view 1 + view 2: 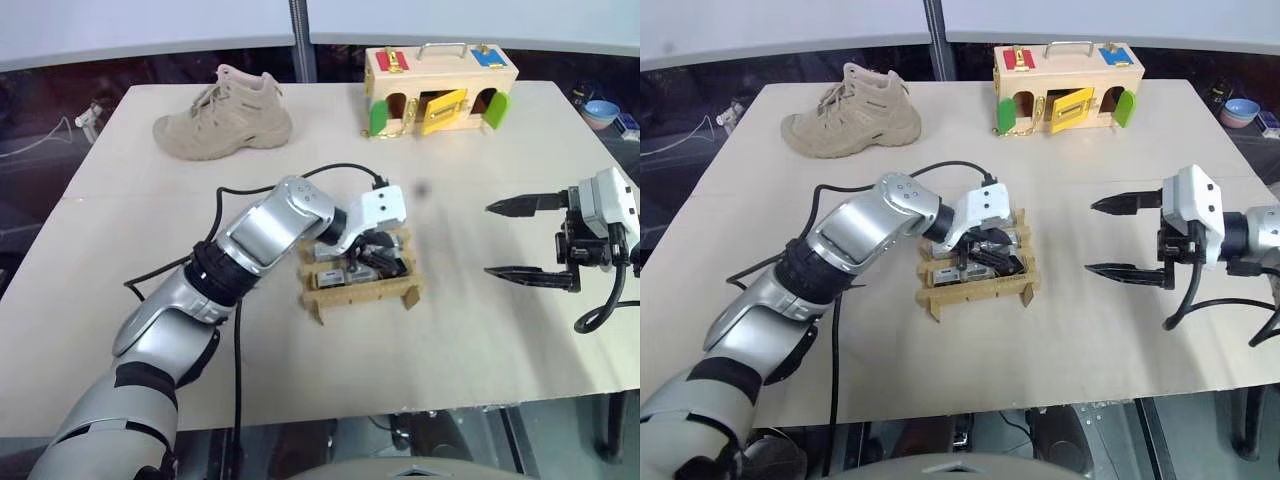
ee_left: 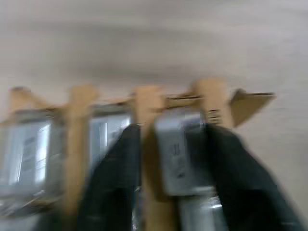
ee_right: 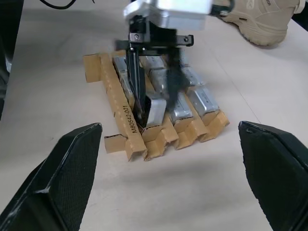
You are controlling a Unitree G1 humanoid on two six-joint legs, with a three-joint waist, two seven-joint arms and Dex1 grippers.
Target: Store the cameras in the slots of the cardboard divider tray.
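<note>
Cardboard divider tray (image 3: 118, 108) looks flimsy, so the left tool (image 3: 156, 103), fingers loosely straddling a camera (image 3: 154, 113), might snag it lifting out, while the right tool (image 1: 520, 240) idles wide open.

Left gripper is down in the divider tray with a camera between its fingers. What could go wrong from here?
1. The left gripper straddles a camera at the cardboard divider tray's end slot; pulling away could drag it back out.
2. Its fingers sit against thin strips, so a sideways move may shift the tray.
</note>
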